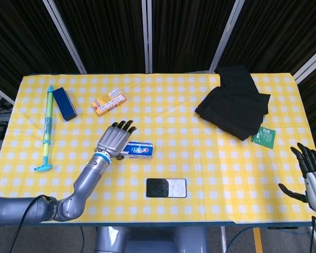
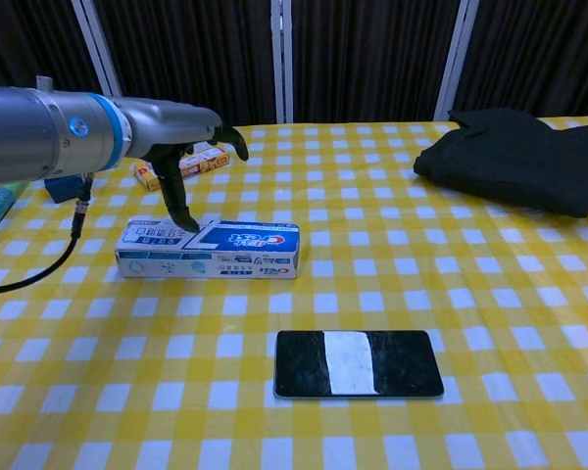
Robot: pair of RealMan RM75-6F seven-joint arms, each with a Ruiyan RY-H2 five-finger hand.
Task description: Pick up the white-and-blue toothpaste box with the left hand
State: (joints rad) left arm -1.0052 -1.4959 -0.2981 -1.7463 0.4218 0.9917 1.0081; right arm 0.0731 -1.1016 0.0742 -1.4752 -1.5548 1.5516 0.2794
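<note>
Hovering over the left end of the toothpaste box, the left hand is above the middle of the yellow checked table. In the chest view the fingers hang down and one dark fingertip comes to the top face of the box, but I cannot tell if it really touches. The fingers are apart and nothing is closed between them, so the hand holds nothing. The box lies flat on the cloth, long side across the table, just behind the black phone.

In the head view the hand covers the left half of the box, and only the right end with the red and blue print shows. In the chest view the left arm hides a part of the yellow small box and most of the blue box behind it. The green and blue tube-like object at the left edge is cut off in the chest view.

The right hand is at the right edge of the head view, partly out of the frame, fingers spread and empty. The black cloth lies at the far right.
</note>
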